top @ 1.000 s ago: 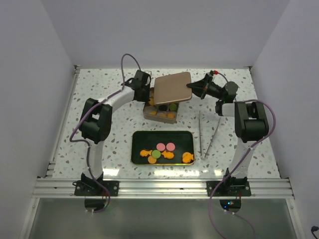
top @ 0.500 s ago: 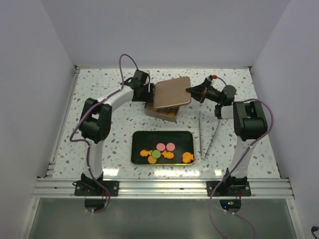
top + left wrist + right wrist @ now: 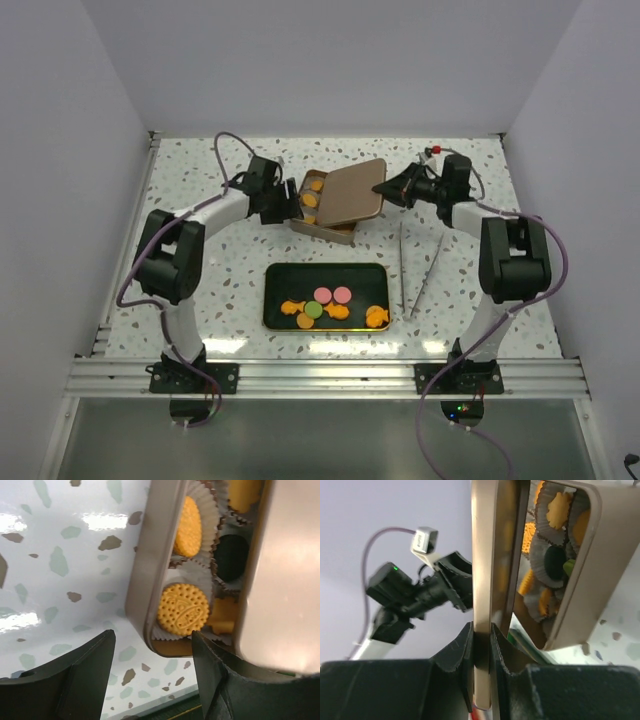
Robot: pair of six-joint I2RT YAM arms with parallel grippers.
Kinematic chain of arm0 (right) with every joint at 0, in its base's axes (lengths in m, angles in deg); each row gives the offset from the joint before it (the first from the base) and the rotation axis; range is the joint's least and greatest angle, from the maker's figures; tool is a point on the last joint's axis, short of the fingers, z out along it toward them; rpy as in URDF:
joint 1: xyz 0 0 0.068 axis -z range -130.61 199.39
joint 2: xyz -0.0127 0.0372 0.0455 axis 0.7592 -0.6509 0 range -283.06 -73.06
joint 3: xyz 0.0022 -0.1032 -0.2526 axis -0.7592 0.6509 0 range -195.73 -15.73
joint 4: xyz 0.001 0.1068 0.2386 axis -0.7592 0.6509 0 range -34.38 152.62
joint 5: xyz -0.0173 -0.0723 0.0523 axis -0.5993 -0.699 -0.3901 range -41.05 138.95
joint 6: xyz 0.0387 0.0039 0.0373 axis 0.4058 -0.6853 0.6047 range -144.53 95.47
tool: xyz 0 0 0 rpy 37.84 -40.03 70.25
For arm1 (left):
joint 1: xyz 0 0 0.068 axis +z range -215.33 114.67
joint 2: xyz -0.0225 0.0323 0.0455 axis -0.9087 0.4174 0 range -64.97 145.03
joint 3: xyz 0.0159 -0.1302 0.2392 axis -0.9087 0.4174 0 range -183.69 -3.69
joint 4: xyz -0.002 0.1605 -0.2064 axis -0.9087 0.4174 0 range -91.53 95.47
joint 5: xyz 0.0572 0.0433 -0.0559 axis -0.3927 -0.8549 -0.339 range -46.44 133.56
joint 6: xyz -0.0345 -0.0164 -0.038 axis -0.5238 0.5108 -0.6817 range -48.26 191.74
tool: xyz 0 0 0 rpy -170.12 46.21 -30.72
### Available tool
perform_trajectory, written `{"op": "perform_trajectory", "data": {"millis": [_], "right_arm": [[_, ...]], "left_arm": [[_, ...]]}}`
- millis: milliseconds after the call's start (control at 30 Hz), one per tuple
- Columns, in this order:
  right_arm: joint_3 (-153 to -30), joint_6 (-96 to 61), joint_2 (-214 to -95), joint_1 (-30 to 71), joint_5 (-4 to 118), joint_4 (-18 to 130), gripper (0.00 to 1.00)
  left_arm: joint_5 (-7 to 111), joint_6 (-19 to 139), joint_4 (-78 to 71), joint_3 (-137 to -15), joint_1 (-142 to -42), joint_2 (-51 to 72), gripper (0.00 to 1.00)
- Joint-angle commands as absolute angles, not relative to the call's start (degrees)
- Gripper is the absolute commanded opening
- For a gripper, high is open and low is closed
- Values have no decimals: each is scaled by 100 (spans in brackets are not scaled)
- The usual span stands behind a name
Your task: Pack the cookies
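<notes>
Lid edge is pinched in your right gripper; your left gripper sits spread by the tin of cookies.

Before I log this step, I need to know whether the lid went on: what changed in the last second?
The right fingers kept pinching the lid and lowered it to the tin, where it sits askew, leaving the left cookies uncovered. The left fingers opened beside the tin's corner. The black tray, its cookies and the tongs stayed put.
</notes>
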State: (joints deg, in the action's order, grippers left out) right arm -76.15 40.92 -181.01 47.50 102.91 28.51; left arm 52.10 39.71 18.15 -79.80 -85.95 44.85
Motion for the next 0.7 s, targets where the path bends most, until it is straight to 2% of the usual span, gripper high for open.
{"op": "perform_trajectory", "data": {"millis": [0, 200, 333, 567, 667], "right_arm": [[-8060, 1581, -17318, 4702, 9474, 5764, 0], [-7515, 1932, -16826, 4693, 9694, 5300, 0], [-7156, 2500, -16746, 4684, 9808, 4800, 0], [-6302, 5279, -16939, 4684, 9765, 1024, 0], [-6047, 5720, -17053, 4693, 9580, 528, 0]], "left_arm": [[5761, 3632, 1071, -7638, -8599, 4077, 67], [5605, 3632, 928, -7251, -8599, 3637, 67], [5324, 3772, 1016, -7312, -8511, 3313, 71], [5314, 3843, 1025, -7374, -7809, 3127, 73], [5376, 3826, 929, -7382, -7545, 3214, 73]]}}
